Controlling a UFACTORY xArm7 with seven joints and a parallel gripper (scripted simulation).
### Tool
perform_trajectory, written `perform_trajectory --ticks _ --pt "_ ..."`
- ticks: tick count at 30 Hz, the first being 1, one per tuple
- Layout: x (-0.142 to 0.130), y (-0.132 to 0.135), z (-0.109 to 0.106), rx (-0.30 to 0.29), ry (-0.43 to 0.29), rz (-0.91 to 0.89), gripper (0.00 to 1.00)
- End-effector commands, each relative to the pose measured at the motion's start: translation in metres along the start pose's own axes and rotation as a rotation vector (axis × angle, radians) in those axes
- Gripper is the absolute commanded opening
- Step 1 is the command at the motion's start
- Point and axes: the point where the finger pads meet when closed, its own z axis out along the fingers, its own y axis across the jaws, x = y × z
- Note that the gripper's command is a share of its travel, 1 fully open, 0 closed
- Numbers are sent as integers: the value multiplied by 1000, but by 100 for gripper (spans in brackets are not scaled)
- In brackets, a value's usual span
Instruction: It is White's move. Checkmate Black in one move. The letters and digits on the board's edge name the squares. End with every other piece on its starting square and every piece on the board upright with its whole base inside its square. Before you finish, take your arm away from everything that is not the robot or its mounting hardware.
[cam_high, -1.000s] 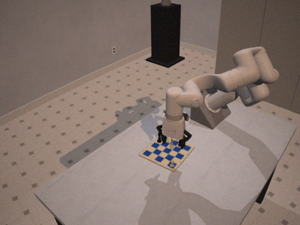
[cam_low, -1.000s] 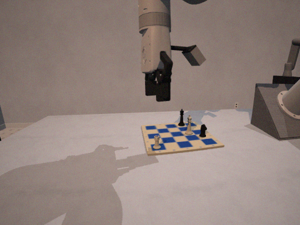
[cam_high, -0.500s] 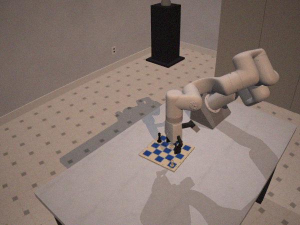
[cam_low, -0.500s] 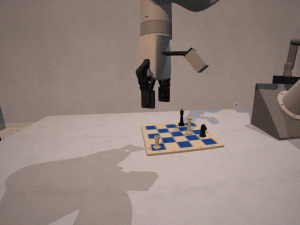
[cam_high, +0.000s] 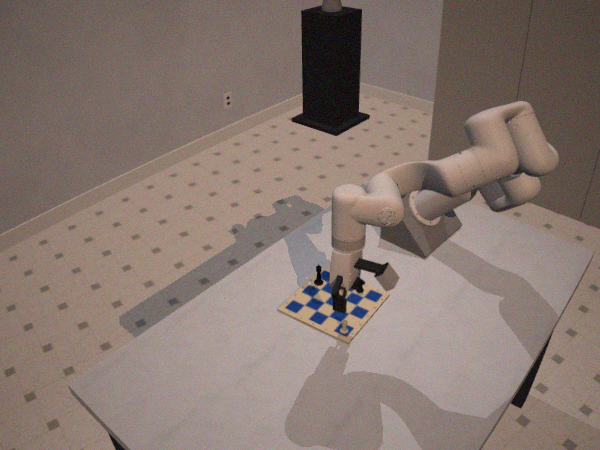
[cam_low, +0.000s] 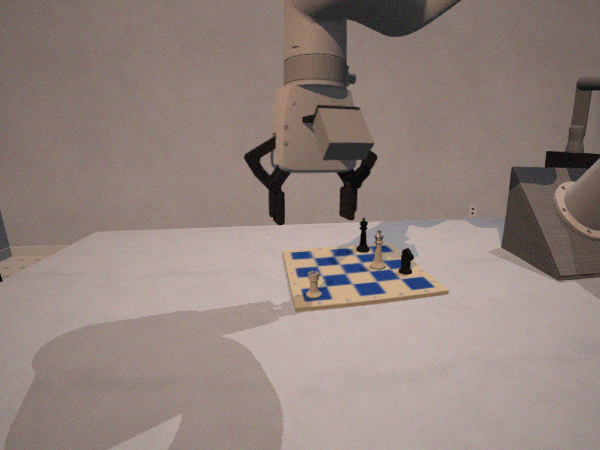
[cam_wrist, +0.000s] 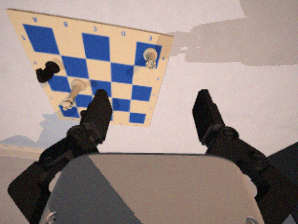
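A small blue-and-cream chessboard (cam_low: 362, 276) lies on the grey table. A white rook (cam_low: 313, 284) stands on its near left corner; it also shows in the wrist view (cam_wrist: 149, 57) and in the top view (cam_high: 344, 327). A white king (cam_low: 378, 250) stands near the back, beside a black king (cam_low: 363, 235) on the far edge. A black knight (cam_low: 406, 261) stands at the right side. My gripper (cam_low: 309, 205) hangs open and empty well above the board's left part. In the wrist view the fingers straddle the board's edge.
The arm's grey base wedge (cam_low: 550, 235) stands on the table to the right of the board. A tall black pedestal (cam_high: 331, 65) stands on the floor far behind the table.
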Motion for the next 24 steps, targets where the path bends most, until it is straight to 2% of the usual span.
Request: perform_trajectory --ticks 1,14,16,17,20,21,24 --pt "-1 1 0 9 -16 279 100" --pt "-1 1 4 12 -33 943 100" --pt "-1 1 4 12 -33 943 100" --pt "-1 1 4 23 -46 1078 100" --pt "-1 1 4 23 -46 1080 100" --pt "-1 1 4 23 -46 1080 37" --pt "-1 1 4 23 -46 1080 37"
